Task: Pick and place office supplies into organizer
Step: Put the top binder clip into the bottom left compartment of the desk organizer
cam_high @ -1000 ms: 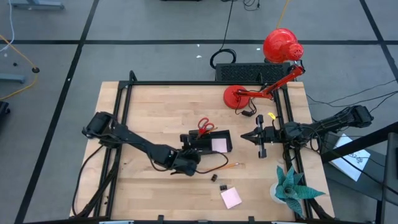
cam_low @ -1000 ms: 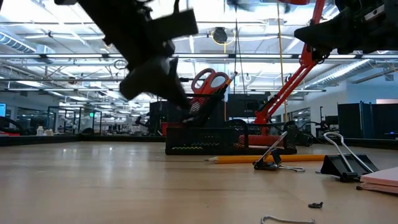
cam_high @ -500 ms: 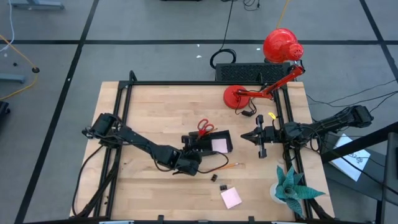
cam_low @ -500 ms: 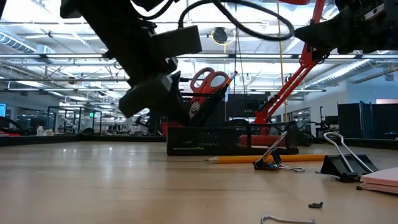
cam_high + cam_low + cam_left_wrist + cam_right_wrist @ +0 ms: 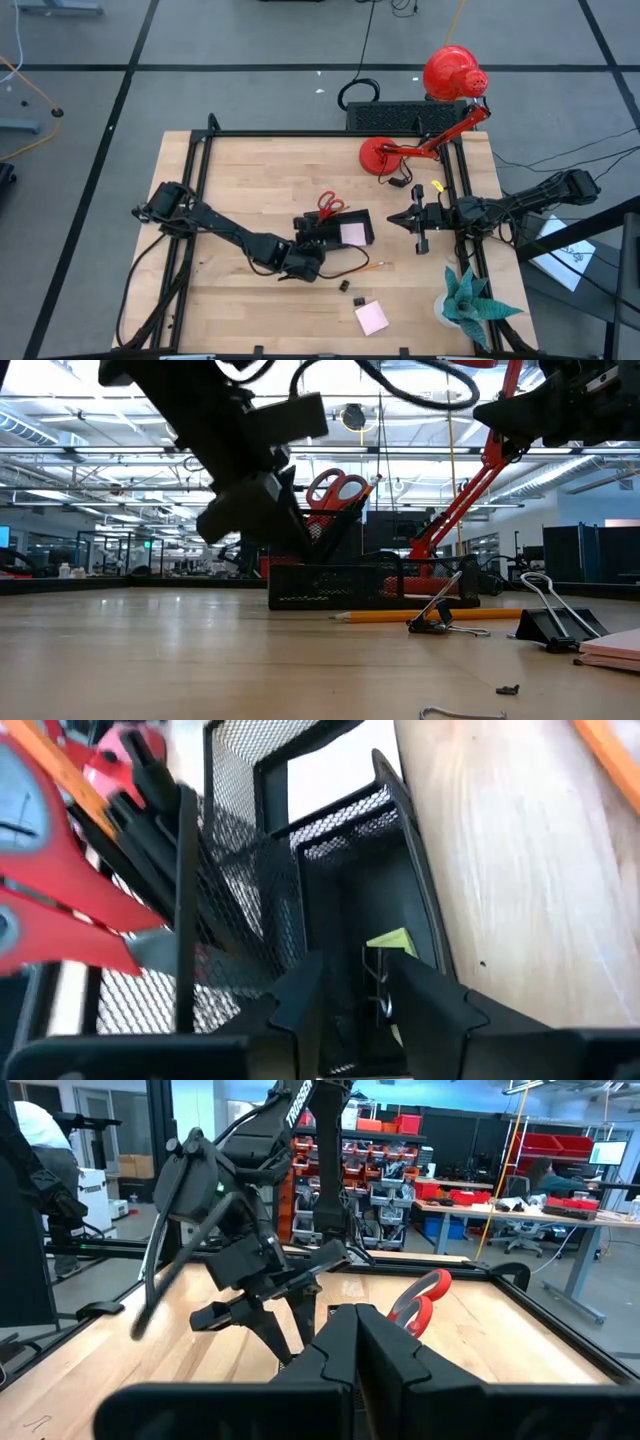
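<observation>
Centre frame, high view: left gripper [image 5: 312,243] angled down over organizer [image 5: 352,214], fingers parted, empty. Right gripper [image 5: 419,220] clenched, mid-right. One scissors [image 5: 330,204], two pencils [image 5: 371,267], two sticky pads [image 5: 371,318].

Robotics lab: open hall, ceiling trusses [image 5: 120,455], parts shelves [image 5: 385,1175], workbenches [image 5: 500,1210] at 12 o'clock beyond the table [image 5: 250,170].

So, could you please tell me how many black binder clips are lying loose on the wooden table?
2: a small black binder clip resting by the orange pencil, and a larger black binder clip beside the pink sticky-note pad. More may be hidden inside the black mesh organizer.
</observation>
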`<state>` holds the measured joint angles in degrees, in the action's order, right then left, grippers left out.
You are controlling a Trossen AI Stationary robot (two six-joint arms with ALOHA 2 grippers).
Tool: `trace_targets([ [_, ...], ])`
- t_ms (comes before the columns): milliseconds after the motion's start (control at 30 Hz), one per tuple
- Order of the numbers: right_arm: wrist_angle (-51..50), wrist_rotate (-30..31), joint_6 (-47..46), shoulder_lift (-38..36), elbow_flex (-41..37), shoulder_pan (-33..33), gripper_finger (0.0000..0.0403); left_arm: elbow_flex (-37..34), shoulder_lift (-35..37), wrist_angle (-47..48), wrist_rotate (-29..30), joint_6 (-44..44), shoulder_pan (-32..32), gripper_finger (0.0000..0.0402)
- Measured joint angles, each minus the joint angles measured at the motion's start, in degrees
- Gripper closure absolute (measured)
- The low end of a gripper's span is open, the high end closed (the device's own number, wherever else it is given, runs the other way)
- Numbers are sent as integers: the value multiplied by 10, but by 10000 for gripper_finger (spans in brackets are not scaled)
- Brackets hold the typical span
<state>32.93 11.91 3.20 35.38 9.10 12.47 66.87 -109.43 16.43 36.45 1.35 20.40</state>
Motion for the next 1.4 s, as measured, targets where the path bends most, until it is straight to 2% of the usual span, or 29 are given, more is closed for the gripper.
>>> trace_targets([
  [167, 0, 0, 0, 0, 0, 0, 403, 26, 12, -1, -1, -57, 13, 269],
  [233, -1, 0, 0, 0, 0, 0, 403, 41, 16, -3, -28, -65, 18, 269],
  [333, -1, 0, 4, 0, 0, 0, 403, 57, 17, -49, -144, -59, 23, 270],
  [400, -2, 0, 4, 0, 0, 0, 403, 66, 8, -93, -243, -44, 26, 274],
  [467, -2, 0, 5, 0, 0, 0, 403, 74, -6, -137, -302, -33, 32, 278],
  [533, -2, 0, 5, 0, 0, 0, 403, 80, -25, -147, -303, -36, 41, 283],
  [733, 3, 1, -4, 3, 0, 0, 403, 87, -51, -142, -243, -53, 62, 286],
  [967, 11, 1, -3, 9, 0, 0, 402, 86, -57, -146, -222, -14, 47, 278],
  [1100, 14, 2, 12, 10, 0, 0, 399, 86, -58, -172, -219, 7, 40, 279],
  [1267, 25, 2, 64, 10, 0, 0, 399, 86, -58, -179, -159, -3, 53, 283],
  [1400, 34, 2, 91, 10, 0, 0, 399, 86, -68, -213, -156, 37, 58, 283],
])
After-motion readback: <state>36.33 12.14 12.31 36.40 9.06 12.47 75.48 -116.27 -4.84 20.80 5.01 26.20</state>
